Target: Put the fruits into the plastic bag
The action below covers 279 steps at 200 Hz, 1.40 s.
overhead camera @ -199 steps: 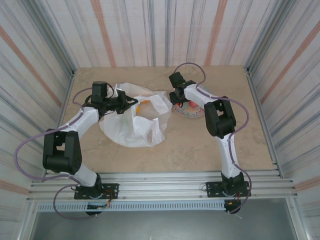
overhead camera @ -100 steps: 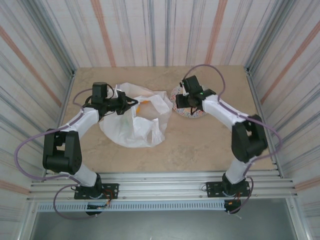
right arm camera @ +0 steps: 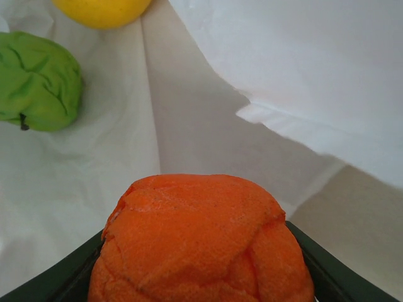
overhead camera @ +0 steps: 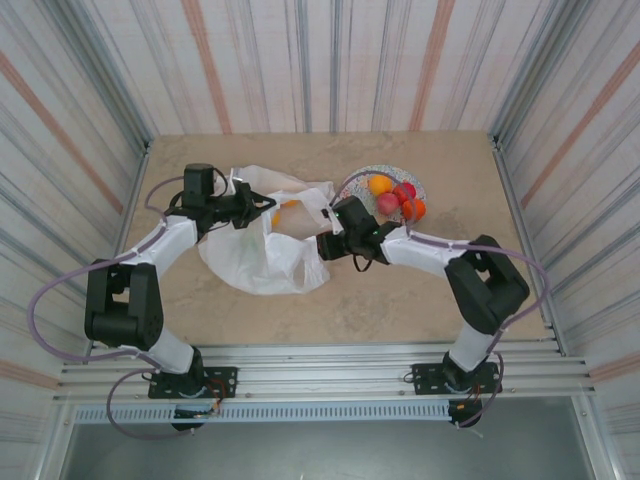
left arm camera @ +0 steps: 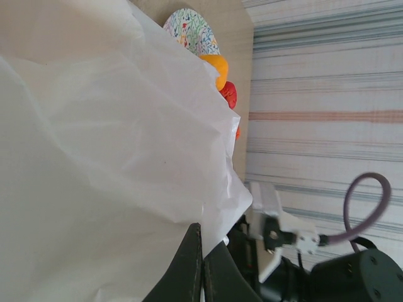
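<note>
Gripping an orange (right arm camera: 201, 233), right gripper (overhead camera: 328, 243) at the plastic bag (left arm camera: 94, 157) mouth, left gripper (left arm camera: 201, 267) clenched on its rim

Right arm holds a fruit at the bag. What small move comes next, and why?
Probably ease the right gripper a little deeper and let go: its orange fruit hangs at the mouth of the plastic bag, which the left gripper pinches open, with a green fruit and a yellow fruit inside.
</note>
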### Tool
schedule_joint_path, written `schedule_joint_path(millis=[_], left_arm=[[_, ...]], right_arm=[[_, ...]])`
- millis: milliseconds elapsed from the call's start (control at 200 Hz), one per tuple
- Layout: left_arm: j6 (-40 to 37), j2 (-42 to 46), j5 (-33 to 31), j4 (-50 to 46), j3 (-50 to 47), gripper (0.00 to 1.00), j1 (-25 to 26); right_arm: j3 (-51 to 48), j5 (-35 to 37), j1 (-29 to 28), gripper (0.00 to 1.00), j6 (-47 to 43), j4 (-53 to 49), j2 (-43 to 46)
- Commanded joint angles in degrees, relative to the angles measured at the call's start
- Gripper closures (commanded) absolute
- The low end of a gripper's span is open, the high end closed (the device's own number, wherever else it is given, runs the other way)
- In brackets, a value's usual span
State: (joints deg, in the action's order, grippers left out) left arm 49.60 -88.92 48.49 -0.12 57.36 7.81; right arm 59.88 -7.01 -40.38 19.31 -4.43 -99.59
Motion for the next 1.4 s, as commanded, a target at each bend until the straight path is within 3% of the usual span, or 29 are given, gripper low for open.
schedule_joint_path(millis=[0,200,476,666,1102,1393], left_arm=[[-0.2,1.72,1.31,0.12,0.03,1.0,-0.14],[-0.56,1.99,1.31,-0.02,0.68,1.0,1.13],[-0.11,3.63,1.25,-1.16,2.82,1.0,2.29],[-0.56,4.59,0.65,-2.25,4.11,1.0,2.31],[1.48,4.44,-0.06,-1.28,4.92,1.0,2.91],[1.87,4.1,-0.15,-0.56,4.47,1.0,2.91]], right_arm=[[4.11,-4.57,-0.65,0.4,1.59,5.19,-2.82],[8.82,-7.75,-1.43,0.4,5.94,10.3,-8.0],[13.82,-3.76,-0.63,0.39,16.67,18.49,-14.77],[15.29,-4.39,-0.52,0.4,19.05,20.0,-16.72],[13.06,-10.06,-3.53,0.37,28.64,27.33,-18.44],[10.48,-13.66,-5.57,0.34,29.79,30.25,-18.71]])
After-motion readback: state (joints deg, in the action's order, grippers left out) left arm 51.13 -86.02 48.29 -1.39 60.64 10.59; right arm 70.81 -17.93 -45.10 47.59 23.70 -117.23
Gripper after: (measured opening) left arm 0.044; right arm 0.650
